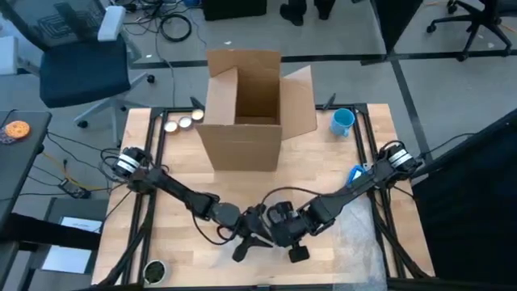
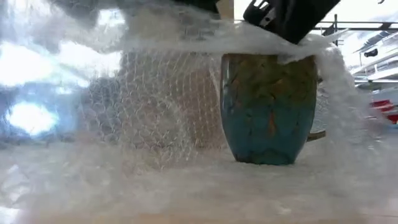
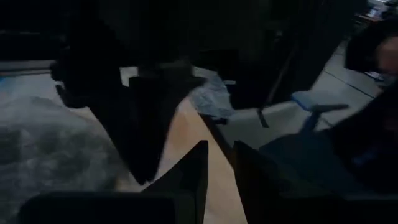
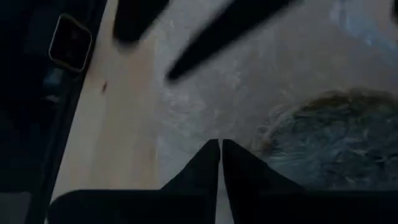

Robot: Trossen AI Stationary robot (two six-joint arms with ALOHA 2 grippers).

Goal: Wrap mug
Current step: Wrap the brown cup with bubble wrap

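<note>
Low view, nearest the lens: bubble wrap [image 2: 155,124] fills the lower frame as a flat sheet, then rises as a loose curtain across the left and centre. Just behind it, right of centre, the mug [image 2: 268,109] stands upright on the sheet: teal-green glaze, mottled brown. A fold of wrap is draped over its rim; the front of the body is still bare. So my read is the wrap is partly on, not closed.

High view: both grippers meet at lower centre of the frame, over the table's [image 1: 186,174] near edge. Left gripper [image 1: 249,244] comes in from the left, right gripper [image 1: 295,242] from the right, nearly touching each other. The mug itself is hidden under them here.

Right wrist view: right gripper fingers [image 4: 205,168] are pressed together with only a hairline gap, so closed, likely pinching wrap, but no film is visible between them. Left wrist view: left fingers [image 3: 193,174] stand slightly apart with nothing visible between them; whether they grip film, cannot tell.

Risks:
- Fold only lies over the rim. If the pinch slips, it springs back off.
- Pulling the film sideways could tip or drag the mug, since it rests on the same slippery sheet.
- Arms are this close, so collision or finger clash is likely on any crossing move.

Farther up in the high view: open cardboard box [image 1: 246,109] at upper centre, a second blue mug [image 1: 342,122] just right of it, well clear.
</note>
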